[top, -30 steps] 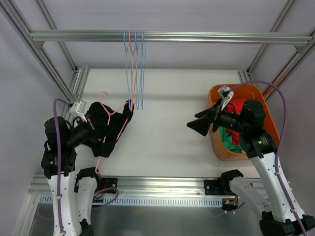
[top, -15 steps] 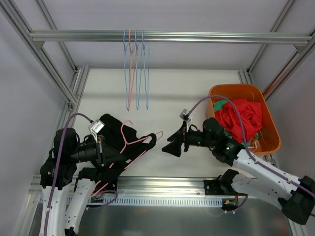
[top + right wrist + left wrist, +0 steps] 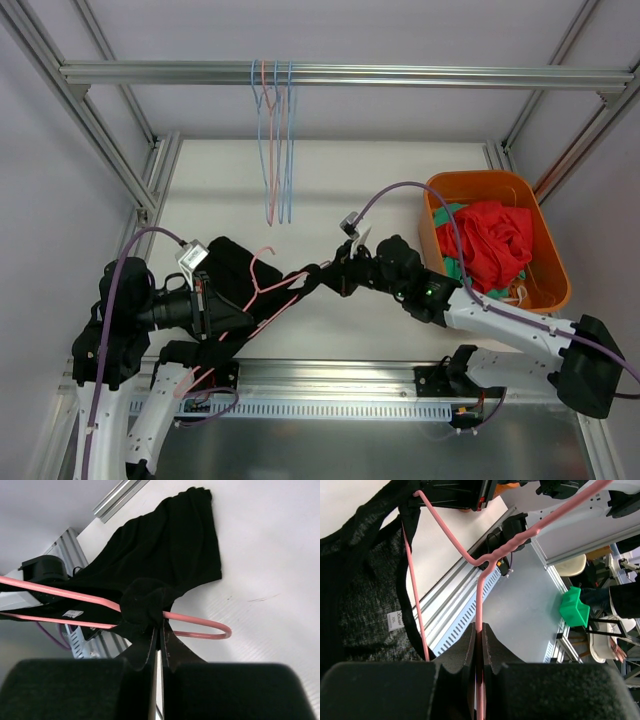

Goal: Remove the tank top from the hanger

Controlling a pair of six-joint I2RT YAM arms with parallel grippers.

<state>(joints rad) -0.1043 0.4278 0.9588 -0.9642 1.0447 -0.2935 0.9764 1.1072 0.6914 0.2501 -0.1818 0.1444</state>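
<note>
Tank top (image 3: 170, 555) lies left-right along the pink hanger (image 3: 479, 595); left jaws clamp the hanger's wire, right jaws pinch the strap at its right end.

Print on tank top (image 3: 357, 587) tag (image 3: 395, 620) illegible.

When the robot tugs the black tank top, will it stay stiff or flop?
Probably floppy: the black tank top sags and bunches over the pink hanger. Likely light too; that thin wire holds it fine.
</note>
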